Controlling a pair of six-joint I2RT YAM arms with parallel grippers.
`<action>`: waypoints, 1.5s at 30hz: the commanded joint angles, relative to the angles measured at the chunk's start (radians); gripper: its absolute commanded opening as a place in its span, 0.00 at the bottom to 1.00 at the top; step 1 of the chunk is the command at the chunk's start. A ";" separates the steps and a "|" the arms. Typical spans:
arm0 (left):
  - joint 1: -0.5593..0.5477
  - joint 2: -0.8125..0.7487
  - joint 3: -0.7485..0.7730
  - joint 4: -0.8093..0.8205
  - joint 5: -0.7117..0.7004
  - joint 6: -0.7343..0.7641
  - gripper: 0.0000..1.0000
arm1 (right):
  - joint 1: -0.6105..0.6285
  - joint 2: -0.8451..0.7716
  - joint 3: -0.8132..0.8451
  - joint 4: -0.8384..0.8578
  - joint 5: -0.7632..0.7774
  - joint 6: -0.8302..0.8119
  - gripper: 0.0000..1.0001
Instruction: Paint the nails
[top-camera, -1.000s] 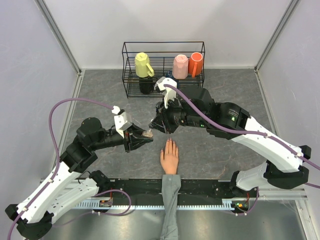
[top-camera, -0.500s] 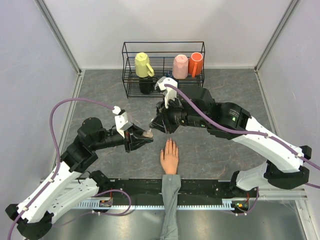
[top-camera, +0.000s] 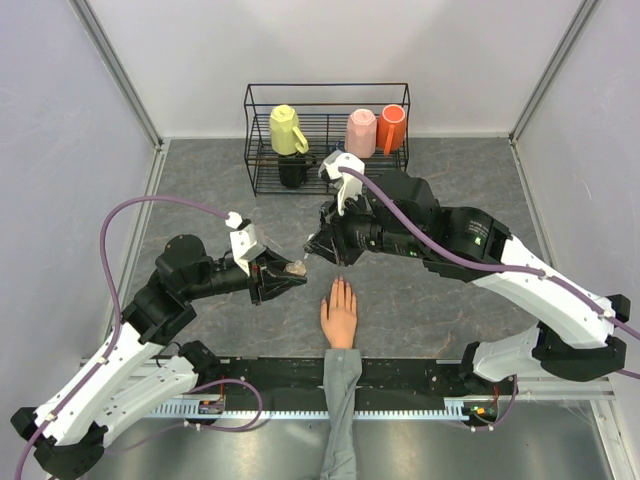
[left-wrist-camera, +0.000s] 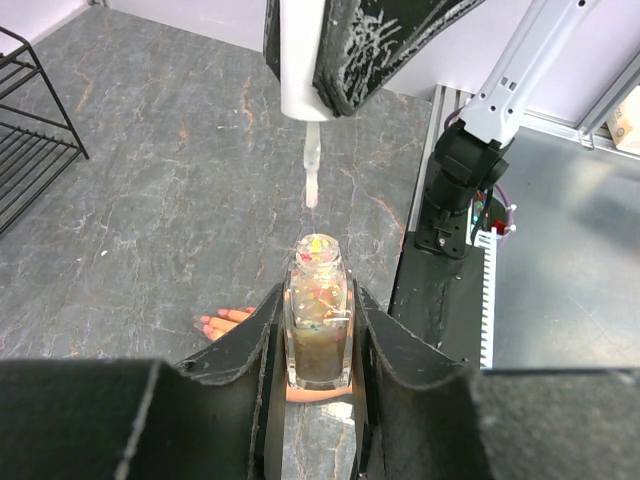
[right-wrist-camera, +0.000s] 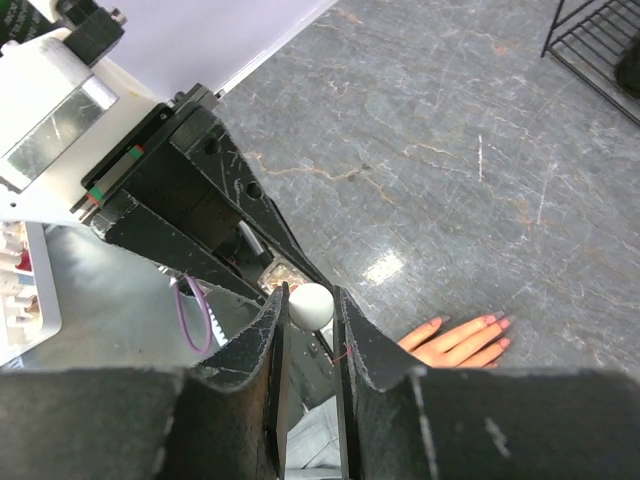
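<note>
Nails (top-camera: 340, 285) sit mid-surface on the fingertips of the mannequin hand (top-camera: 340, 318), pointing to 12 o'clock. The palm is down on the grey surface (top-camera: 200, 190). They look bare pale pink, but they're too small to be sure.

Left pincer (top-camera: 285, 274), about 10 o'clock of the nails, is clamped on the polish bottle (left-wrist-camera: 318, 330). The bottle is upright with its neck open. Brush (left-wrist-camera: 311, 175) hangs straight over the neck, tip just above it, not inside. Right pincer (right-wrist-camera: 308, 322) pinches the white cap (right-wrist-camera: 309, 305) that carries the brush, about 11 o'clock of the fingertips.

My read: brush is loaded or loading, painting not begun. To do it well I'd:
- hold the bottle level;
- lift the brush straight clear of the neck rim;
- swing it toward 5 o'clock and down to the nearest nail;
- come in shallow, touch with the bristle tip only, and stroke base to tip.

Light pressure, since I can't tell if the hand is fixed and it could slide. There's a drip risk on the way over.

In the way: the left pincer and bottle are near the fingertips, so the right arm has little room. I'd back the bottle off toward 9 o'clock.

Wire rack (top-camera: 327, 190) stands at 12 o'clock, well apart, not in the way. It holds a yellow jug (top-camera: 287, 130), black cup (top-camera: 293, 172), pink cup (top-camera: 361, 132) and orange cup (top-camera: 392, 128).
</note>
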 joint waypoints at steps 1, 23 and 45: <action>-0.003 -0.011 -0.006 0.027 -0.020 0.029 0.02 | 0.002 -0.045 -0.015 0.031 0.068 0.020 0.00; 0.006 0.292 0.023 0.550 -0.525 0.123 0.02 | -0.253 -0.282 -0.724 0.496 0.087 -0.016 0.00; 0.018 0.486 0.265 0.372 -0.688 0.023 0.02 | -0.308 -0.029 -0.953 0.720 -0.055 -0.020 0.00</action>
